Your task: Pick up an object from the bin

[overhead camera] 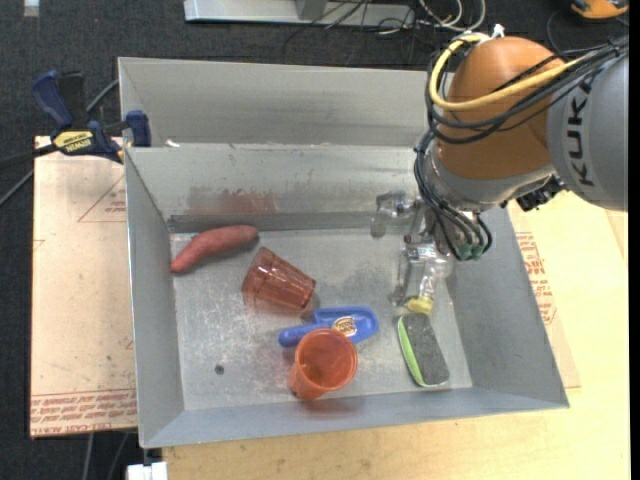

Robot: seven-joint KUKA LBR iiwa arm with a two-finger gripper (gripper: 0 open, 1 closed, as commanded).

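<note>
My gripper (420, 270) hangs low over the right part of the bin floor, just above the far end of a flat grey pad with a green rim (424, 350) that lies lengthwise near the right wall. A small yellowish tip shows right under the gripper, at the pad's far end. To the left of the pad lies a blue handle-shaped thing with a yellow label (332, 325), and an orange cup (323, 364) rests against it.
A translucent red cup (276, 283) lies on its side in the middle of the bin. A reddish sweet-potato shape (213, 246) lies at the far left. The arm with its orange cover reaches in from the upper right.
</note>
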